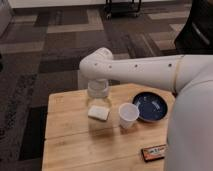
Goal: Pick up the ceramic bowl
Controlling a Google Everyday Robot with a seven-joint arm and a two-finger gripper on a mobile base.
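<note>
Sitting near wooden table's (65, 145) right edge, just beside white paper cup (128, 115), shallow round glossy dark-blue ceramic bowl (151, 106) lies untouched. Robot's gripper (98, 90) hangs above white rectangular block (98, 112), jaws spread, empty. Bowl prob. heavyish, rigid, slick, chippable; pinch rim w/ one finger inside.

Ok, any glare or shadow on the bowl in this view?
Camera view: even light; the ceramic bowl shows a faint sheen, its rim partly hidden behind the white cup; the gripper hangs over the far side of the table, casting no shadow on it.
</note>
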